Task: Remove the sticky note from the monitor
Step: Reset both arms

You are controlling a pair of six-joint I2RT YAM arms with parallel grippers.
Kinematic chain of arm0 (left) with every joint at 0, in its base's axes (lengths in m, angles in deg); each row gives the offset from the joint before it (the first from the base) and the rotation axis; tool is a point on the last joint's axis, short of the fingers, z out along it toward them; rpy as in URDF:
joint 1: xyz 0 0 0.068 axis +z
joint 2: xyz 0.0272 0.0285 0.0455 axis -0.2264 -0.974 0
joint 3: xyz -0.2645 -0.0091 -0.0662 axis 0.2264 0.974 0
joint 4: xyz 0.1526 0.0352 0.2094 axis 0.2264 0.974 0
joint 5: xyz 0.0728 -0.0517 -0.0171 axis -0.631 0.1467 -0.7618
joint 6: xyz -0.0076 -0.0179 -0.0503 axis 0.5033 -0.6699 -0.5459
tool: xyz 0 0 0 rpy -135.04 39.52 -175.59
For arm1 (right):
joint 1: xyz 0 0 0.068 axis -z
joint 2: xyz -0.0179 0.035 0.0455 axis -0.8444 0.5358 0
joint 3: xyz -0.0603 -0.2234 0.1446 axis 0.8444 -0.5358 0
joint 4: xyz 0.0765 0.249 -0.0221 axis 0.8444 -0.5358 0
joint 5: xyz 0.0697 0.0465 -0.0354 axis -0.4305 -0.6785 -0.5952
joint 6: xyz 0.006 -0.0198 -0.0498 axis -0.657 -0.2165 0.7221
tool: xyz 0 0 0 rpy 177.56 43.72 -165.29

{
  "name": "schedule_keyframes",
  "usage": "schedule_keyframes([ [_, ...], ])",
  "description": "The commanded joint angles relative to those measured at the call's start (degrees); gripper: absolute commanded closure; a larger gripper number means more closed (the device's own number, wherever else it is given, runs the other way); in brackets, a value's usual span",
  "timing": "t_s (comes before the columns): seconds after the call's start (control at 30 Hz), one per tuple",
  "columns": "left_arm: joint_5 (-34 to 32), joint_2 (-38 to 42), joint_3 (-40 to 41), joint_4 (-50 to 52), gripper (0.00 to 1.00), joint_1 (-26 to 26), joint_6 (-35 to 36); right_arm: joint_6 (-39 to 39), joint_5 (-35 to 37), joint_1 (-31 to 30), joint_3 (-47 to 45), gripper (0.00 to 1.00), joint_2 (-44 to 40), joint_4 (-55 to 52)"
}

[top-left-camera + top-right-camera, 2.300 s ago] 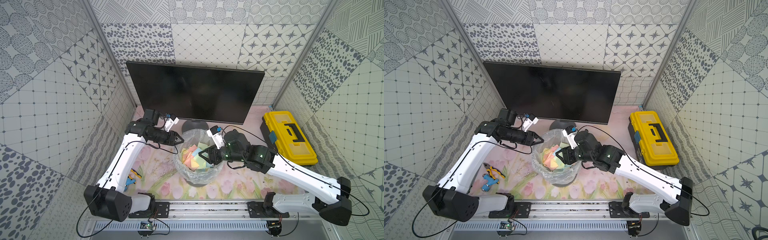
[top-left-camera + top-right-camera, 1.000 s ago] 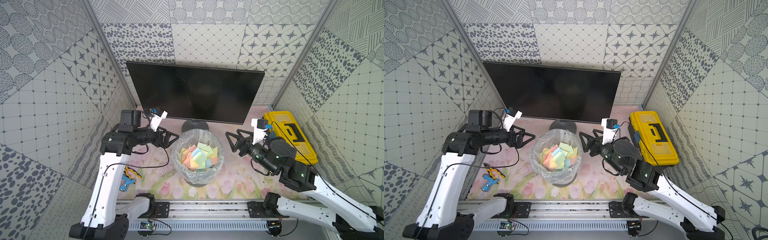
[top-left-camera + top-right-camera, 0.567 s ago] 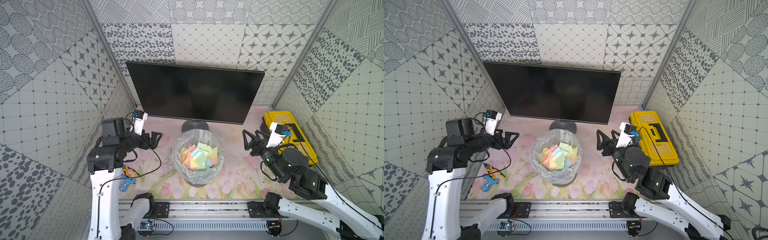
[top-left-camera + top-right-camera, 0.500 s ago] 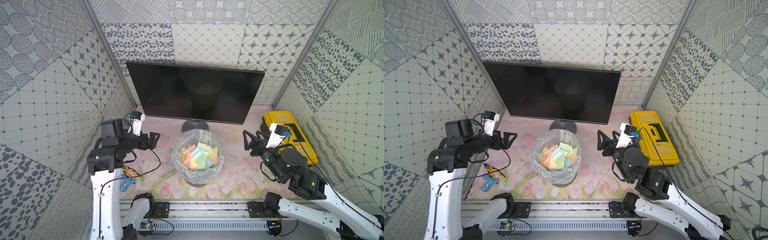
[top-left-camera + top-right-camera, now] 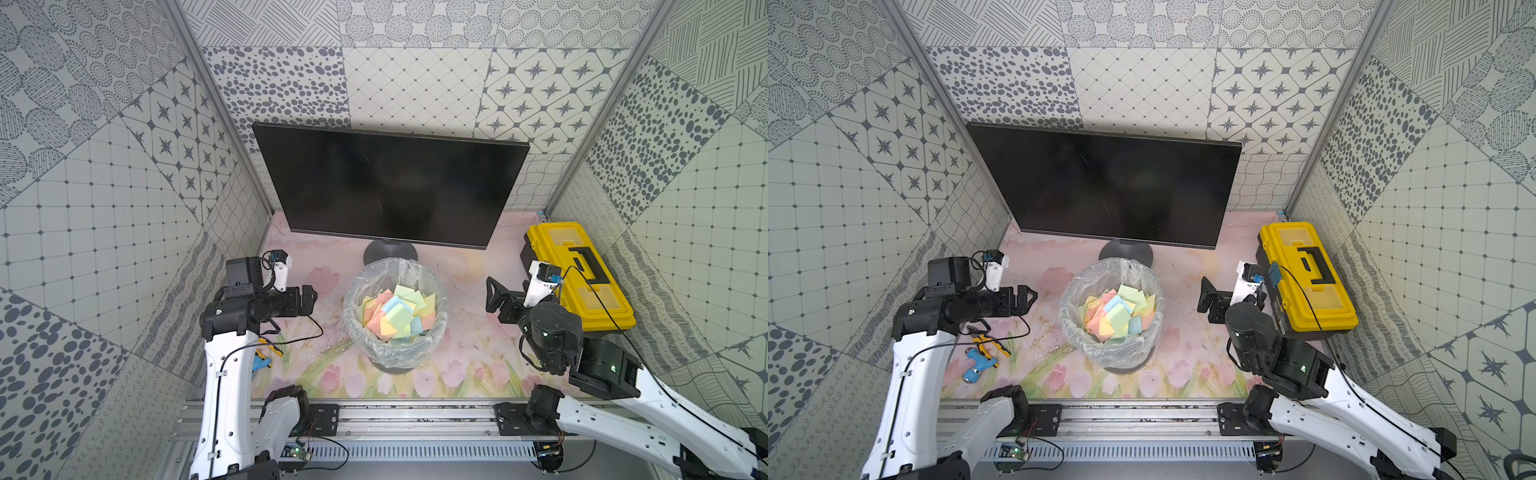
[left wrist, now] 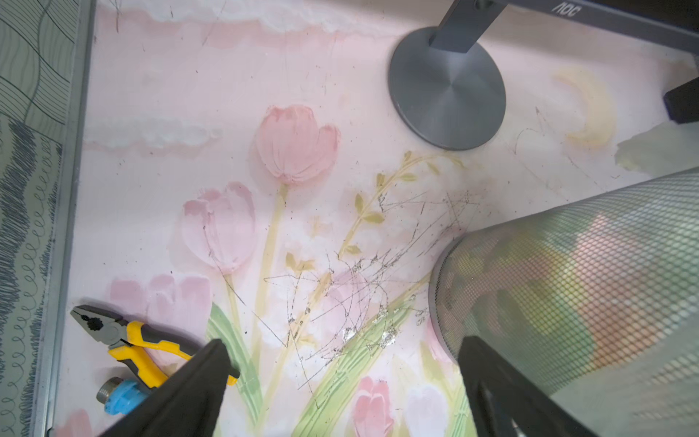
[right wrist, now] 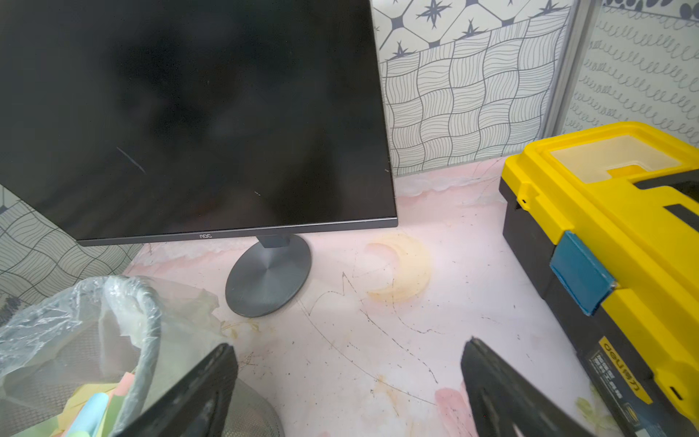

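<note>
Monitor (image 5: 386,187): at back edge of table (image 5: 469,266), long axis left-right, screen blank; no sticky note seen on it in any view. Left gripper (image 6: 342,340): jaws wide apart, empty, nr left edge, aimed toward bin (image 5: 348,299). Right gripper (image 7: 348,344): jaws wide, empty, beside toolbox (image 5: 582,286), facing screen, so judged the readier arm. Bin, table ctr, just in front of monitor base: holds many coloured notes (image 5: 395,316). Toolbox shut, contents unseen. Judgement: task appears done

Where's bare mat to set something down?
Widest: between bin and yellow toolbox, below the open right gripper. Also the strip left of the monitor base. Crowded: front-left, with pliers and a blue fitting.
</note>
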Motion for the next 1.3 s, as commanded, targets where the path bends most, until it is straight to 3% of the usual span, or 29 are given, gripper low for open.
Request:
schedule_keyframes([
  [0.0,3.1,-0.5,3.3,-5.1,0.01,1.3,-0.6,-0.5,2.8,0.3,0.0,0.03,-0.1,0.4],
  [0.1,6.6,-1.1,5.9,-8.0,0.01,1.3,-0.6,0.3,1.6,0.3,-1.0,0.03,0.8,0.4],
  [0.2,14.1,-0.8,9.9,-13.2,0.01,1.1,-0.2,-0.8,1.5,0.3,-3.8,0.03,1.5,0.5],
  [0.27,14.9,-0.5,13.5,-19.3,0.01,0.2,-2.1,-1.0,1.7,0.4,-5.4,0.03,1.7,1.7],
  [0.4,12.0,-1.4,17.6,-29.7,0.01,-3.8,-5.6,1.2,1.8,0.4,-7.4,0.03,1.2,5.8],
  [0.53,5.8,-3.7,23.6,-44.4,0.01,-8.3,-5.7,3.5,2.5,0.4,-8.3,0.03,0.5,7.4],
  [0.6,5.8,-4.9,25.1,-48.3,0.01,-9.4,-5.5,4.4,2.4,0.4,-8.7,0.03,-0.1,7.7],
  [0.73,6.8,-6.1,28.8,-60.1,0.01,-9.7,-7.1,6.4,2.4,0.4,-8.9,0.03,-1.5,7.7],
  [0.97,7.3,-15.1,35.1,-81.0,0.0,-10.1,-10.1,10.1,4.0,0.4,-10.9,0.03,-2.6,9.4],
  [1.13,4.8,-21.0,36.2,-88.0,0.01,-11.5,-8.9,11.3,4.8,0.4,-11.4,0.03,-3.1,9.6],
  [1.27,3.2,-26.0,37.2,-93.8,0.01,-12.4,-8.6,18.6,5.5,0.4,-13.2,0.03,-3.0,13.4],
])
